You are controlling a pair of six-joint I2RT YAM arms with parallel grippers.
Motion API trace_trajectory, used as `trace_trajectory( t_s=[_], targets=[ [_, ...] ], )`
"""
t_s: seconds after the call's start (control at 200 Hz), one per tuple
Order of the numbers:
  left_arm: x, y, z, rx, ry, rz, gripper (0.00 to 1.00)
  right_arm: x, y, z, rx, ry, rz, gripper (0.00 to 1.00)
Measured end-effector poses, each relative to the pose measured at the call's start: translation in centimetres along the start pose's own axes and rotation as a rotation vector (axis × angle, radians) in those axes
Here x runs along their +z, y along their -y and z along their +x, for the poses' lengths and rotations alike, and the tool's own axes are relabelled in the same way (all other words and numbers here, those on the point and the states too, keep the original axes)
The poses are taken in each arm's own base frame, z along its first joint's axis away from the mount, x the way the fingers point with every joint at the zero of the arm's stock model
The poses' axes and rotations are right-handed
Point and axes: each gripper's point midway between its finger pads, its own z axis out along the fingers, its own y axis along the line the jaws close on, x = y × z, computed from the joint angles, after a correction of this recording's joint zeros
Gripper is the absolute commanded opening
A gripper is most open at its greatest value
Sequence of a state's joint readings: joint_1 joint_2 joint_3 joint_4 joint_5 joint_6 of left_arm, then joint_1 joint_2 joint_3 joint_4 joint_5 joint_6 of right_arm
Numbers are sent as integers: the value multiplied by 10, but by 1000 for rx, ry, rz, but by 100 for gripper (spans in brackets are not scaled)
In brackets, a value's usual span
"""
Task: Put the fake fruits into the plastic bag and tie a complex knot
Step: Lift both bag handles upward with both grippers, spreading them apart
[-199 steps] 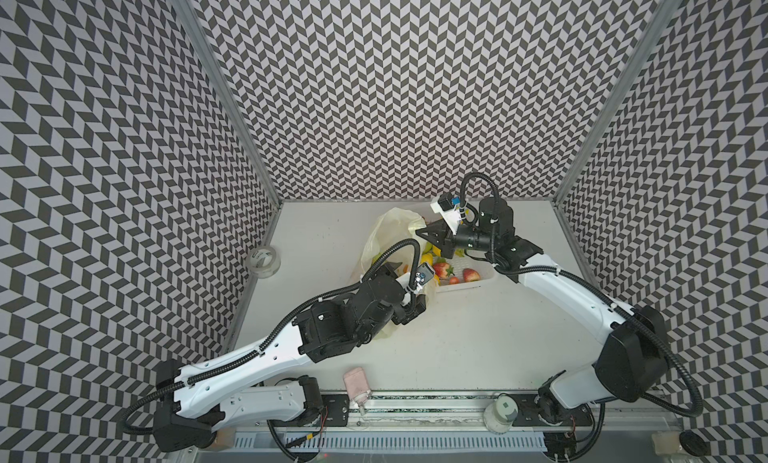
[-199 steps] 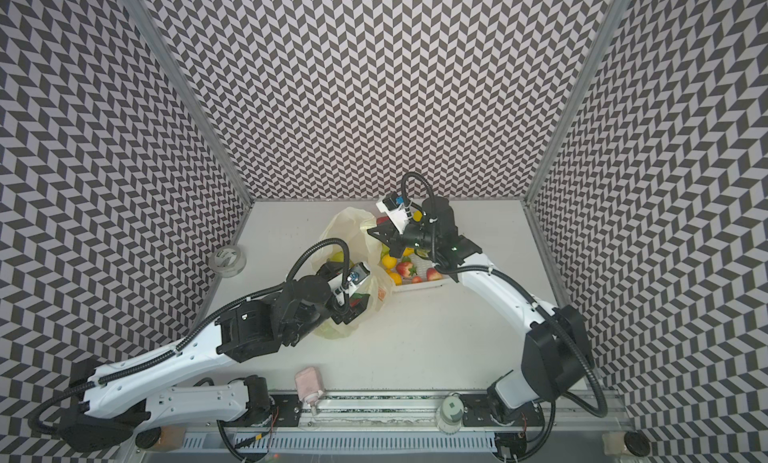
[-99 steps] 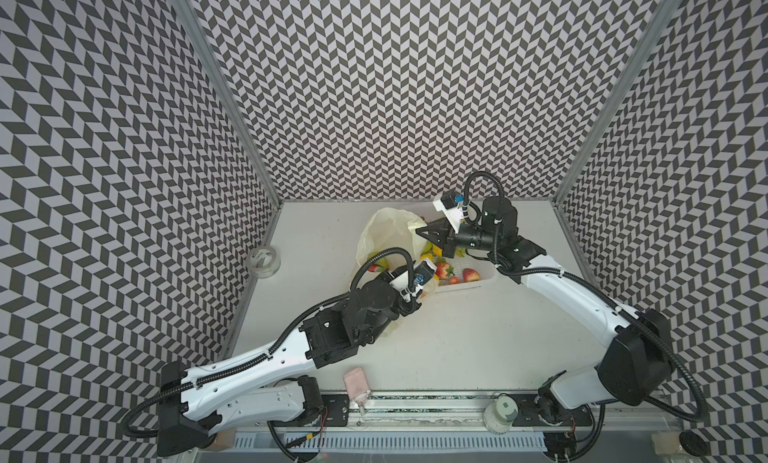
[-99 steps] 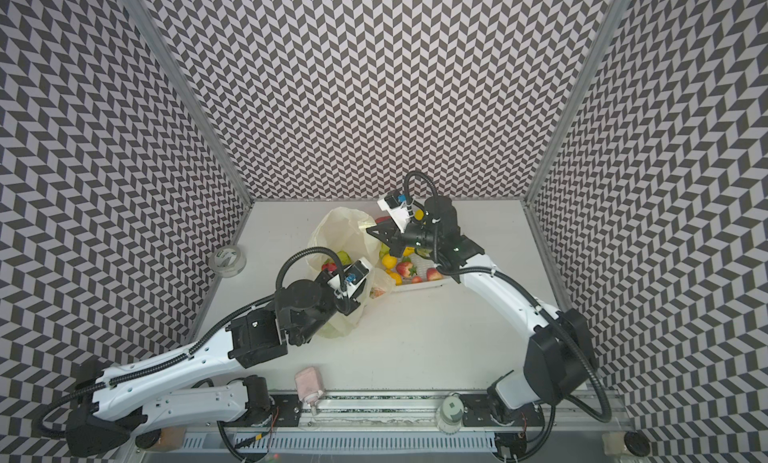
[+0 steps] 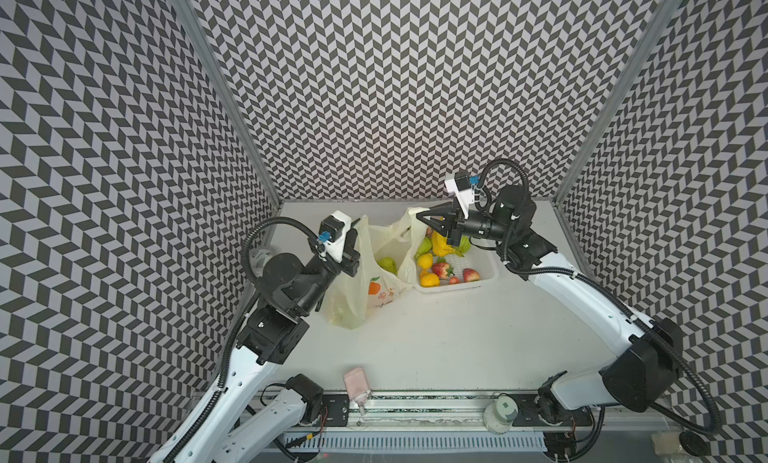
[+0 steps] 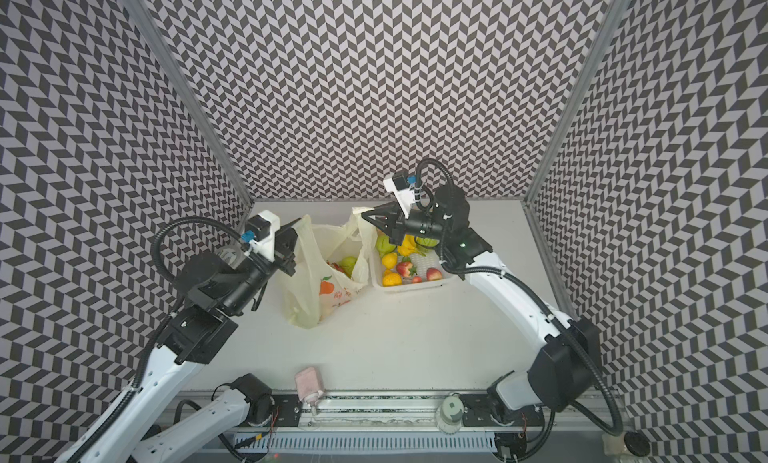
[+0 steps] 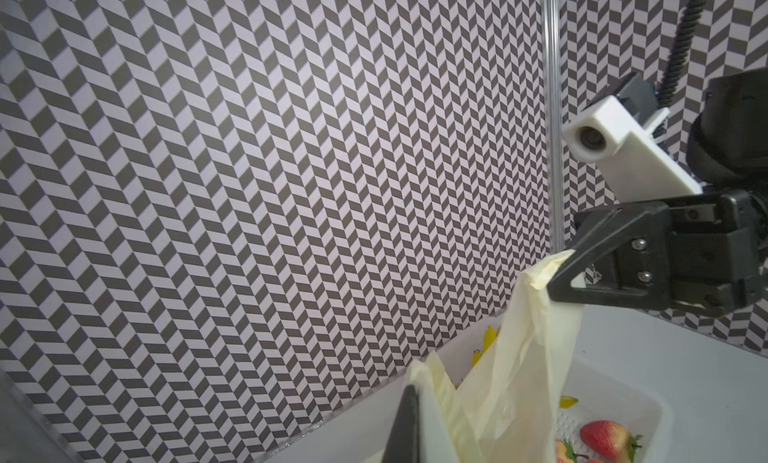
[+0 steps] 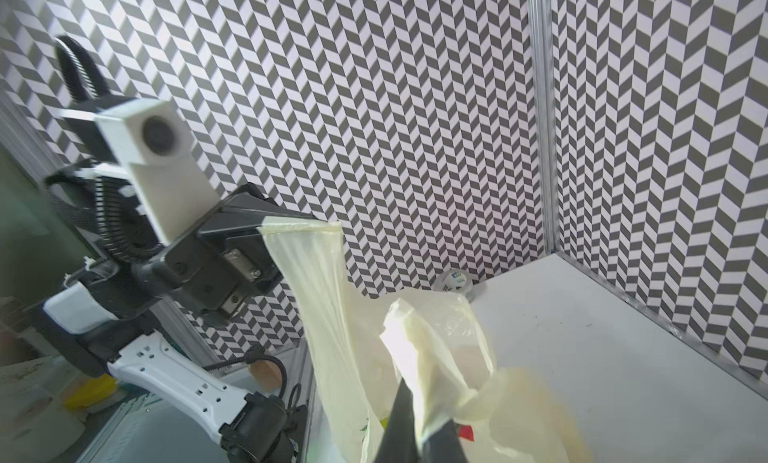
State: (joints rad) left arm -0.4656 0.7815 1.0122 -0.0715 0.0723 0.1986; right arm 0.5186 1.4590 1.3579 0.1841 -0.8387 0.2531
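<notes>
The pale-yellow plastic bag [image 5: 357,290] stands open on the table, stretched between my two grippers. The left gripper [image 5: 358,229] is shut on its left handle [image 8: 307,249]. Its right handle [image 7: 536,274] is pinched in the shut right gripper [image 5: 419,217]. A green fruit [image 5: 386,263] lies inside the bag. More fake fruits lie in the white basket [image 5: 486,274] under the right gripper: a strawberry [image 5: 442,270], an orange [image 5: 429,280] and a banana [image 5: 439,243]. In the wrist views bag film covers the left gripper [image 7: 415,398] and the right gripper [image 8: 415,411]. A knot is not in view.
The basket touches the bag's right side. A pink object [image 5: 354,380] lies at the table's front edge. A small clear roll [image 8: 455,280] sits by the left wall behind the left arm. Patterned walls close in three sides.
The left gripper shut on the bag's left handle and moved up, back and to the left with it, pulling the bag's mouth open. The right gripper moved up with its handle.
</notes>
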Motion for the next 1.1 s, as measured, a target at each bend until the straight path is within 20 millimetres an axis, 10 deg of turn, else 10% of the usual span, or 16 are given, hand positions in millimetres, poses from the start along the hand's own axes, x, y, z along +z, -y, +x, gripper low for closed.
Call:
trace_trajectory(
  t_s=[0.25, 0.401, 0.766, 1.101],
  targets=[
    [-12, -55, -55, 12, 96, -50, 0, 1, -13, -59, 2, 90, -38, 0],
    [-17, -74, -74, 5, 142, -52, 0, 0, -11, -59, 28, 97, -35, 0],
    [1, -54, -28, -136, 108, 164, 0, -13, 45, 9, 190, 6, 113, 0],
    [10, -25, -20, -189, 142, 365, 0, -83, 60, -28, 170, 96, 285, 0]
  ],
)
